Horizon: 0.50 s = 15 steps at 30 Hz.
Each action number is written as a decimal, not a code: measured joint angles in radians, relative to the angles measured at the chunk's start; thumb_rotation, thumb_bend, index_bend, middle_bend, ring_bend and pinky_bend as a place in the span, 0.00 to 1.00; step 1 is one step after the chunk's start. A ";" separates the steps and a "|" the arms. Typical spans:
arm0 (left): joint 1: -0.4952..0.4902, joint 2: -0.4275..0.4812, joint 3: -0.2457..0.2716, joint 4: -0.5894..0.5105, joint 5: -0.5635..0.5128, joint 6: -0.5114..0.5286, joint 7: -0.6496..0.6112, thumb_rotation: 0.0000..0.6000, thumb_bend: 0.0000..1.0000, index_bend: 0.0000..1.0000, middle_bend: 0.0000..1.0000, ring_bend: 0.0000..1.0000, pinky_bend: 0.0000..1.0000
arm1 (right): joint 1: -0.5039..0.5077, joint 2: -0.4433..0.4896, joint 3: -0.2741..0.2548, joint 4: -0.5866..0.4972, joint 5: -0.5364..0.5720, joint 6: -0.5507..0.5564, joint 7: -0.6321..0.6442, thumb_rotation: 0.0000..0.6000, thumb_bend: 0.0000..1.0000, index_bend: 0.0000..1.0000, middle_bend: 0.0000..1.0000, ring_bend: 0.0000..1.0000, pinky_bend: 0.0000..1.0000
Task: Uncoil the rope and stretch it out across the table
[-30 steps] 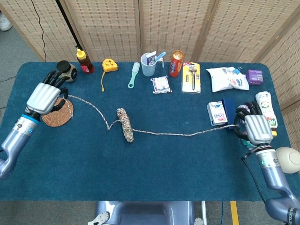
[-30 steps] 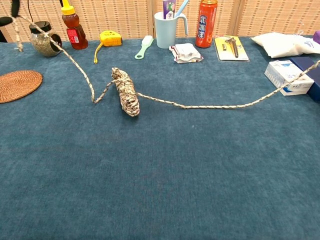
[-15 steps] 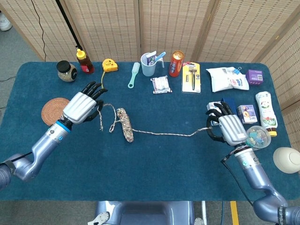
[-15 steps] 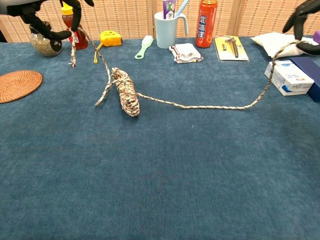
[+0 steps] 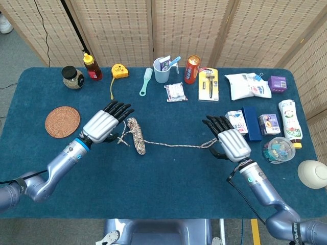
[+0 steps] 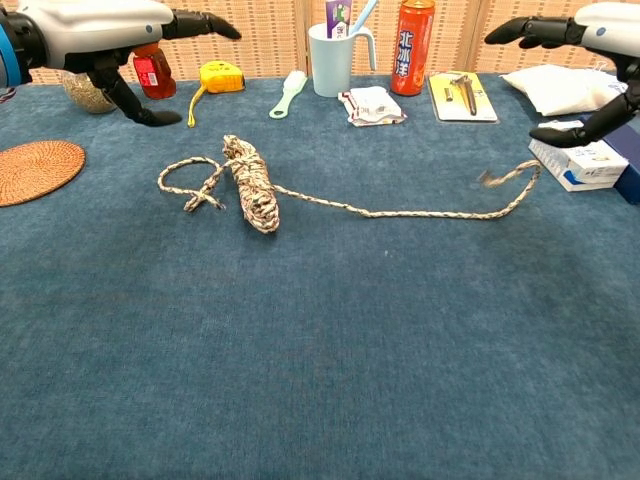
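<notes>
desk (image 5: 168, 184): blue cloth top; it carries the rope near its middle, with a row of small goods along the far edge beyond it.
rope (image 6: 400, 211): lying on the desk, touched by neither hand. One length runs from the bundle toward the robot's right and ends in a small upturned hook; a short loose loop lies just on the bundle's other side.
bundle (image 6: 251, 184): the tightly wound core of the rope, still coiled, so most of the length is not yet paid out. Taken as landmark for everything below.
left hand (image 5: 103, 124): wide, fingers spread, holding nothing; it hovers just left of the bundle, above the loose loop.
right hand (image 5: 228, 142): also wide and empty, well to the right of the bundle, over the hooked free end.
woven coaster (image 5: 62, 121): well left of the bundle, beyond the left hand.
box (image 6: 578, 155): far right of the bundle, just past the rope's end.
step in hand: judged as re-gripping after a pull that loosened only the ends.
doing it well: pinch the wound core itself, or the strand right where it leaves it, and unwrap turn by turn; pulling only on the tails will likely drag the bundle across the cloth. Keep the right end low and clear of the box.
</notes>
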 measured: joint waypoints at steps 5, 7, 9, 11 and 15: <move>0.008 0.035 0.000 -0.041 -0.043 -0.012 0.017 1.00 0.23 0.00 0.00 0.00 0.00 | -0.006 0.022 -0.001 -0.009 0.019 0.012 -0.015 1.00 0.18 0.00 0.00 0.00 0.00; 0.022 0.051 0.002 -0.053 -0.054 -0.002 0.023 1.00 0.23 0.00 0.00 0.00 0.00 | -0.015 0.035 -0.002 -0.010 0.025 0.021 -0.012 1.00 0.18 0.00 0.00 0.00 0.00; 0.040 0.069 0.006 -0.067 -0.063 0.017 0.031 1.00 0.23 0.00 0.00 0.00 0.00 | -0.028 0.049 -0.003 -0.009 0.033 0.033 -0.002 1.00 0.18 0.00 0.00 0.00 0.00; 0.060 0.088 0.010 -0.081 -0.072 0.038 0.039 1.00 0.23 0.00 0.00 0.00 0.00 | -0.041 0.057 -0.004 -0.003 0.039 0.046 0.011 1.00 0.18 0.00 0.00 0.00 0.00; 0.127 0.141 0.028 -0.116 -0.092 0.104 0.051 1.00 0.23 0.03 0.00 0.00 0.00 | -0.080 0.069 -0.006 0.020 0.053 0.094 0.045 1.00 0.18 0.01 0.00 0.00 0.00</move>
